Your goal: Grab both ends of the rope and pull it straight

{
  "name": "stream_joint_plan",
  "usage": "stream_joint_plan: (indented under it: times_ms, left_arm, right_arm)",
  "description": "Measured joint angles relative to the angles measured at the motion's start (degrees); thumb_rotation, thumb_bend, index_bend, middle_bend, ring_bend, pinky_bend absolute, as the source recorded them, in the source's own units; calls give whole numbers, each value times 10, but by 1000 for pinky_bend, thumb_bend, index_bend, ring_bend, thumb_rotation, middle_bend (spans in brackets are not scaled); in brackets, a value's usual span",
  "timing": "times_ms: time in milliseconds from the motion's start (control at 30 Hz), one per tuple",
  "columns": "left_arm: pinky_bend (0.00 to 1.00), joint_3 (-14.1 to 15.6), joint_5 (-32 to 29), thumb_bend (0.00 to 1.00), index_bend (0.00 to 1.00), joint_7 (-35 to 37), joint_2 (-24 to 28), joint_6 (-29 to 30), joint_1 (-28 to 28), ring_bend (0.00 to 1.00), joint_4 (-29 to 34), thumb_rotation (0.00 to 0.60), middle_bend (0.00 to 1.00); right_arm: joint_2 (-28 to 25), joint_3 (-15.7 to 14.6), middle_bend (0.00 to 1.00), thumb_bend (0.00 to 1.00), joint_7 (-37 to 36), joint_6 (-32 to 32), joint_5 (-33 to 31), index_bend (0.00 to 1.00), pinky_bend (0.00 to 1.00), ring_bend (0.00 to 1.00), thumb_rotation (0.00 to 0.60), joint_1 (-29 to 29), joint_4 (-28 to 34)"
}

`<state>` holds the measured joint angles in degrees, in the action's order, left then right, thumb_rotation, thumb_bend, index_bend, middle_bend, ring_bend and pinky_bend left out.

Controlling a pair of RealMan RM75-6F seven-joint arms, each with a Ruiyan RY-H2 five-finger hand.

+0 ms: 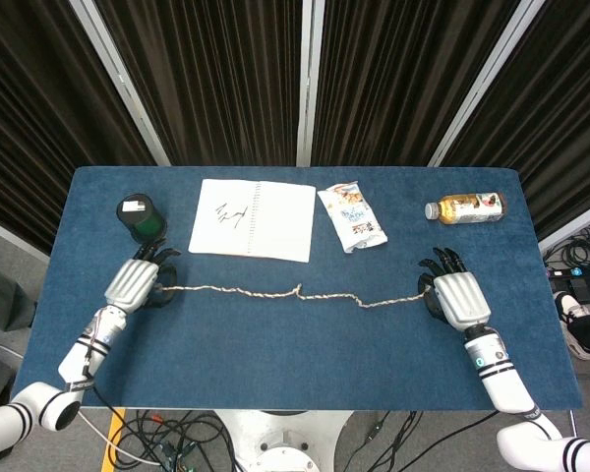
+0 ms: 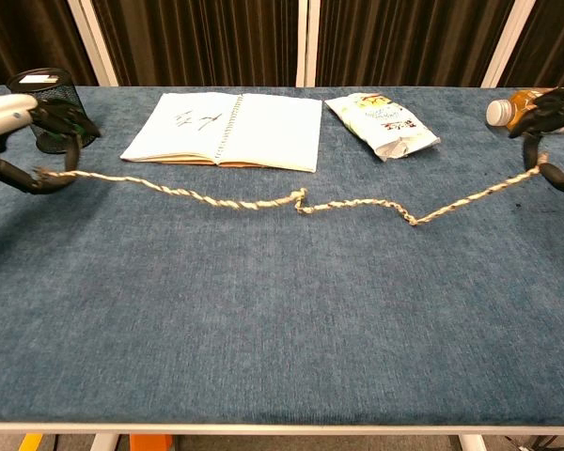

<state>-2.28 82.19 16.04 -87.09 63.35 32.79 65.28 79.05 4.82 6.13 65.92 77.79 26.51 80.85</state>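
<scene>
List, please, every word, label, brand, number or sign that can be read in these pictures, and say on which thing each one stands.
No text here can be read with certainty.
Open notebook: handwritten scribbles on the left page, not legible.
Snack bag: printed design with lettering, too blurred to read.
Bottle: label with print, too small to read.
Black mesh pen holder: white label on top, too small to read.
Rope, both hands, table: no text.

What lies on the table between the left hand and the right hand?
Only the rope spans from the left hand to the right hand, with a small kink mid-length; the head view shows it best.
</scene>
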Motion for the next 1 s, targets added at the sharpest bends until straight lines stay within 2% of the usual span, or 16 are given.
stream_joint_plan:
  times_ms: [600, 1000]
  left_arm:
    - [0, -8, -20, 372, 632, 18, 1, -5, -31, 0, -39, 600, 185]
    - [0, 2, -10, 371, 626, 23, -22, -18, -39, 0, -79, 600, 185]
  right_arm:
    - [2, -1, 219, 477, -14, -3, -34, 615, 0, 0, 600, -35, -31]
    - [40, -1, 202, 477, -25, -23, -34, 598, 0, 0, 600, -33, -68]
